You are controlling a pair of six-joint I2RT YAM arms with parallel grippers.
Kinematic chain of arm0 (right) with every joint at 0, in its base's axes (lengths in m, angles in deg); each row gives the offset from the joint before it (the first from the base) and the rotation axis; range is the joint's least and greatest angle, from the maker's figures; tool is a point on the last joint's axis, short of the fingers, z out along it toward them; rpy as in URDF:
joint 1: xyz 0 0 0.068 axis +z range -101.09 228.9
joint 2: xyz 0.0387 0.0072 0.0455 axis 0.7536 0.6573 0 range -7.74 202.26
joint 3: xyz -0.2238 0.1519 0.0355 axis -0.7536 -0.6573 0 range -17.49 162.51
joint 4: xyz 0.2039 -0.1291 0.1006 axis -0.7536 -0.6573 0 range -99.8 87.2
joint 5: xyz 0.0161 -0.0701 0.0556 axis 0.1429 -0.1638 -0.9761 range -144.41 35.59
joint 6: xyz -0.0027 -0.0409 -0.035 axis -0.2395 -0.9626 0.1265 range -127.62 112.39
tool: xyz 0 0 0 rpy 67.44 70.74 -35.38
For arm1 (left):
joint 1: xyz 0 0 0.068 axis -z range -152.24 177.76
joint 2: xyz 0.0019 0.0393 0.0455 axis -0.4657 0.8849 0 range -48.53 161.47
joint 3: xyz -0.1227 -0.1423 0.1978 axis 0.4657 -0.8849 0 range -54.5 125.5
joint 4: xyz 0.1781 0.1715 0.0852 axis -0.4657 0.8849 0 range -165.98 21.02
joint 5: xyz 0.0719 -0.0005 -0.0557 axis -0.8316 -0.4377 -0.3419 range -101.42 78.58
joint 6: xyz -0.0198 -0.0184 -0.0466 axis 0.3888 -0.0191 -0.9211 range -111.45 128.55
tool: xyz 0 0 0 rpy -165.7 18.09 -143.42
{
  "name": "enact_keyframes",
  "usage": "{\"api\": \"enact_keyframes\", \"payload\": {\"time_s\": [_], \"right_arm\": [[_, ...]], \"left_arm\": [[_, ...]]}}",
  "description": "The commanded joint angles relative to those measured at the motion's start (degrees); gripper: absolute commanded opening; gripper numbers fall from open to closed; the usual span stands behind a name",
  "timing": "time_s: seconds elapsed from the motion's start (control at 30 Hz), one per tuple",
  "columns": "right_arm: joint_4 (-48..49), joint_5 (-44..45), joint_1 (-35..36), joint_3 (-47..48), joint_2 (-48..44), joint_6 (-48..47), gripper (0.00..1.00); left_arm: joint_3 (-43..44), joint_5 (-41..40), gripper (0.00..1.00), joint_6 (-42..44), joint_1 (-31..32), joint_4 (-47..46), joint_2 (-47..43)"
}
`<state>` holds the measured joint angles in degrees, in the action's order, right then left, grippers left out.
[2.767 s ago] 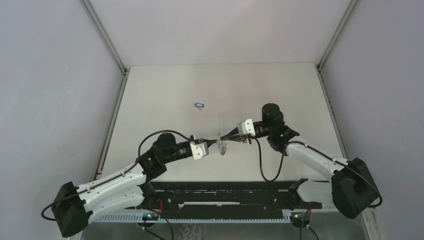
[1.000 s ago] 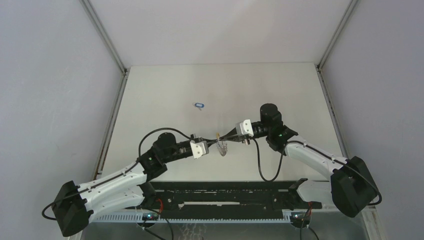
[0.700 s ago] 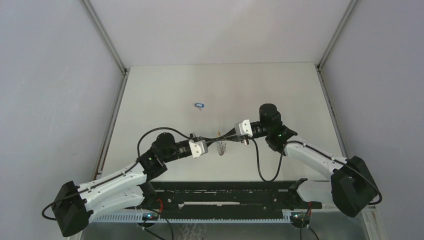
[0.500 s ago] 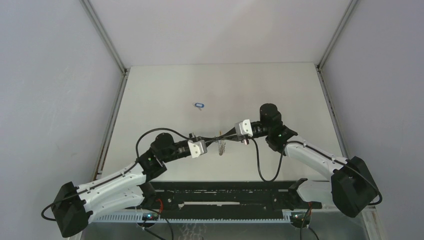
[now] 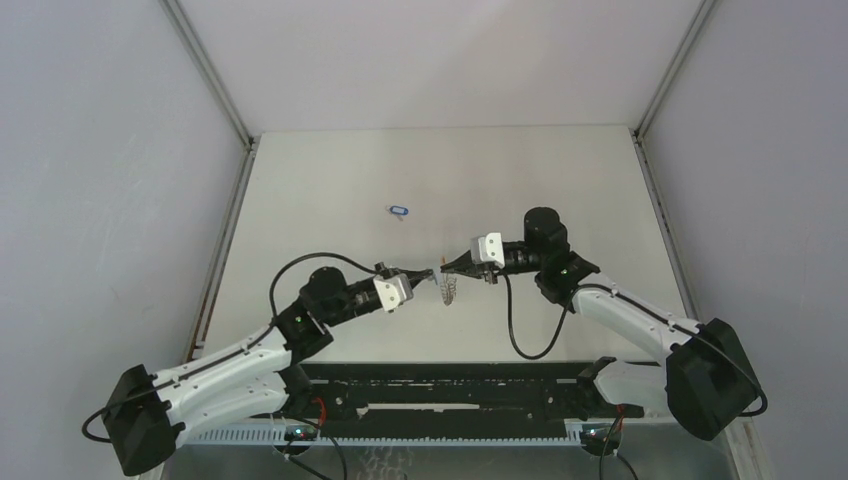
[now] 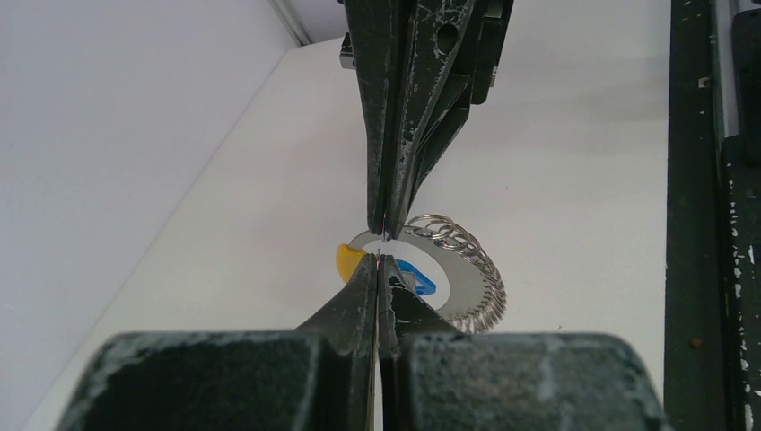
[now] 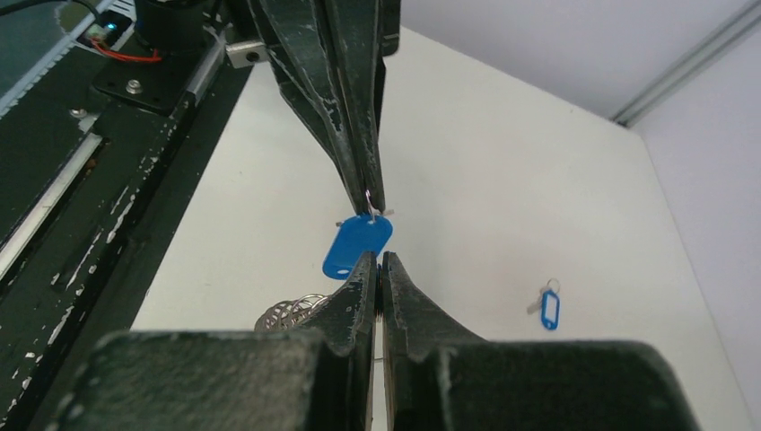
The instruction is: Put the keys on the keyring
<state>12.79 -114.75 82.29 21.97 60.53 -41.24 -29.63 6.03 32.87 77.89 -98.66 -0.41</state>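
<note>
While both arms meet tip to tip above the middle of the pale bench (image 5: 560, 170), the step in hand looks like threading one key onto the loop. The left tool (image 5: 425, 277) is pinched tight. The small silver key (image 7: 357, 245), with its oblong blue plastic tag, dangles from the tips by a thin wire loop. The right tool (image 5: 447, 266) is likewise closed down to nothing. Its tips sit on the top edge of the large, round, silvery keyring (image 6: 453, 285), a bumpy, coil-edged band with one yellow arc. The band hangs below that tool, clear of the bench (whether the tips bite the band itself or only a coil I cannot tell). The tag sits just beside the band near the yellow arc, and these views do not show whether the wire loop is on it yet. The second key (image 5: 400, 211), also blue-tagged, lies flat on the bench, well apart toward the far side.

The hanging band will probably swing at any nudge, so it seems wisest to hold the right arm motionless and let the left arm do the travelling. That arm should make small, slow moves that bring the wire loop to the band's open end. The wrist views are the ones to trust, since the overhead view shows too little. The left tool should let go only once the loop is plainly over the band. Thin wire could slip from such fine tips and drop the key.
</note>
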Motion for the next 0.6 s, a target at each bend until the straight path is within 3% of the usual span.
{"api": "enact_keyframes", "payload": {"time_s": [0.0,0.27,0.57], "right_arm": [[1.7,7.5,1.4,-2.0,-0.3,4.4,0.00],[9.6,14.1,3.2,-6.4,0.9,8.5,0.00],[19.4,20.7,3.4,-13.4,-3.3,11.1,0.00]], "left_arm": [[-2.9,-3.0,0.00,-6.4,0.0,-2.5,0.0],[-7.3,-9.7,0.00,-18.1,0.0,-1.4,1.2],[-4.2,-14.2,0.00,-32.6,0.1,18.4,2.3]]}}
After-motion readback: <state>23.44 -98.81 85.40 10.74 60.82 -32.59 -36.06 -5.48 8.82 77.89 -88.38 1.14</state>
